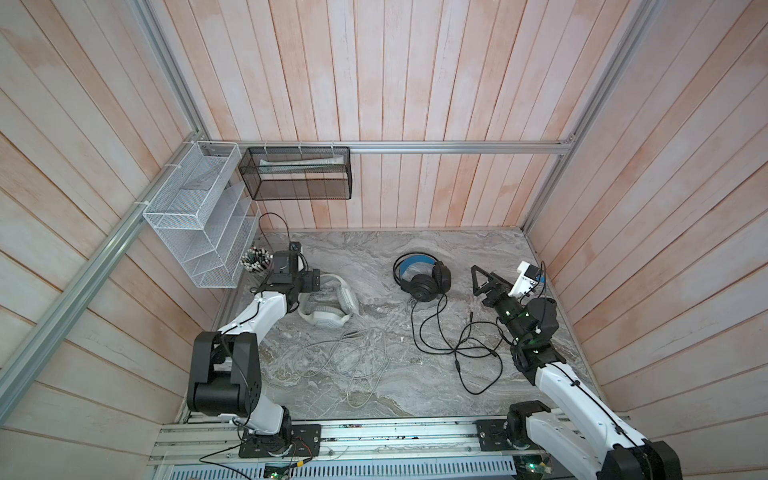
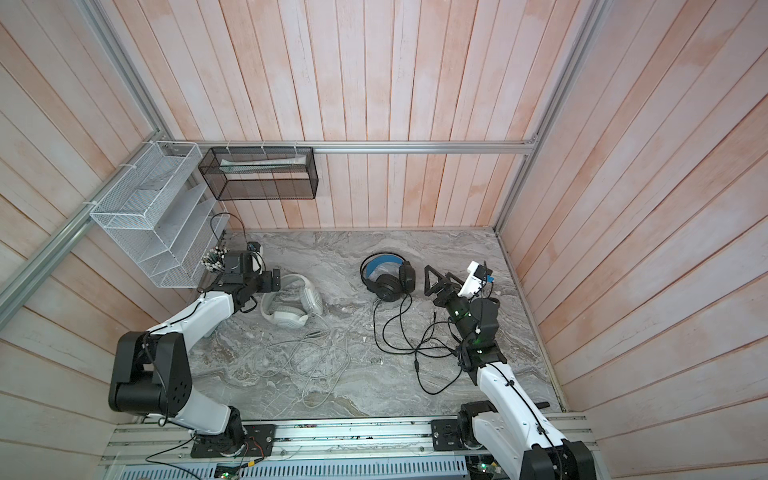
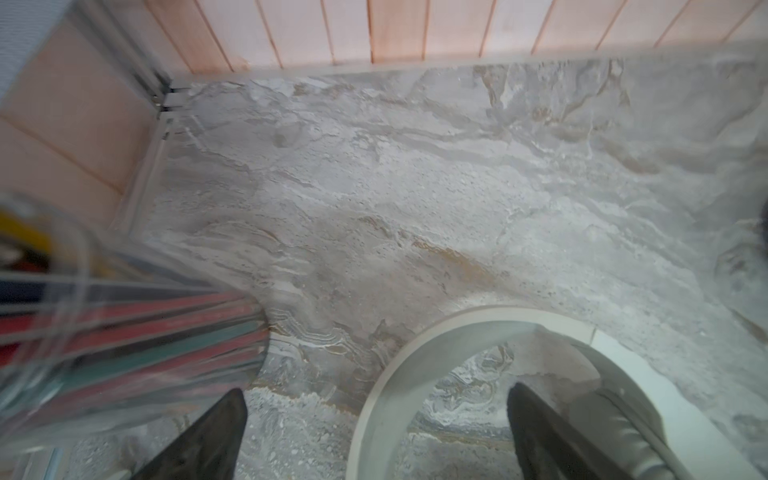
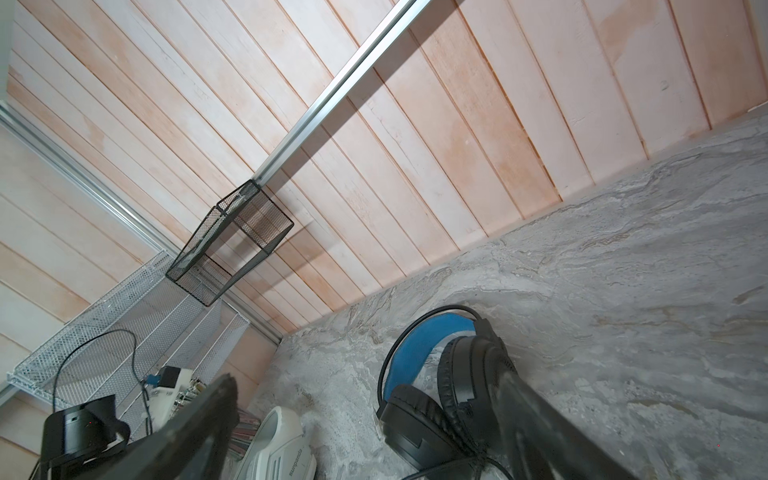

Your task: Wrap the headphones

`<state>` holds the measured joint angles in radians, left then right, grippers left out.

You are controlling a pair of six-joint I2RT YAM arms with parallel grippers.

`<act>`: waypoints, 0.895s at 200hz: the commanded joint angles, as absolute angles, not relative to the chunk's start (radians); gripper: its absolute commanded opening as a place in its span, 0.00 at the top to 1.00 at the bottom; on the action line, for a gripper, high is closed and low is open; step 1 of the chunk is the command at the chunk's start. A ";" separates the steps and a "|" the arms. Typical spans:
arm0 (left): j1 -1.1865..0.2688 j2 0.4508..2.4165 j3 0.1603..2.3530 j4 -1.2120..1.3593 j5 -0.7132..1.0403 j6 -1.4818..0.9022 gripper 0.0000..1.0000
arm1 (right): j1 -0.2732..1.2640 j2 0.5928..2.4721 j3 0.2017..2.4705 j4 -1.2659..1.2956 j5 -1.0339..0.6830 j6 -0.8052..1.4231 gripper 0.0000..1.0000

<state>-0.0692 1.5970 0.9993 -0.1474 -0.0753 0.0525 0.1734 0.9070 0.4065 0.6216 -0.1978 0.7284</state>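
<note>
The white headphones (image 1: 328, 305) are laid flat near the left edge of the marbled surface (image 1: 357, 253), just beside a cup of pens (image 1: 254, 261) at the far left corner. Their grey-white cable (image 1: 345, 353) is spread in loose loops toward the middle and the near edge. The left pincer (image 3: 376, 392) is held wide open and empty over the white headband. In the left wrist view one finger is seen outside the band's arc and one inside it. Whether anything is touched cannot be told.

The black headphones (image 1: 422, 279), blue-lined, are placed toward the far edge, right of the middle. The black cable (image 1: 457, 347) is trailed in open loops toward the right edge. The right pincer (image 1: 482, 282) is held wide open just beside the black earcups, and nothing is gripped in it.
</note>
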 commanded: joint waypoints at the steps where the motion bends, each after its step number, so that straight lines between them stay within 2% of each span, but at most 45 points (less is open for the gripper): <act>1: -0.091 1.666 1.052 -0.239 -0.098 0.143 0.03 | 0.185 0.911 0.402 0.653 -0.233 0.704 0.02; 109: -0.065 1.803 1.132 -0.306 -0.074 0.130 0.09 | 0.193 0.954 0.405 0.709 -0.310 0.704 0.01; 179: -0.066 1.883 1.187 -0.344 -0.054 0.127 0.25 | 0.202 0.983 0.406 0.740 -0.348 0.716 0.00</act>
<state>-0.0677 1.8549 1.1538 -0.3195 -0.0734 0.1249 0.1940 0.9733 0.4065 0.6941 -0.3157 0.7109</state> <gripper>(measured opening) 0.765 0.995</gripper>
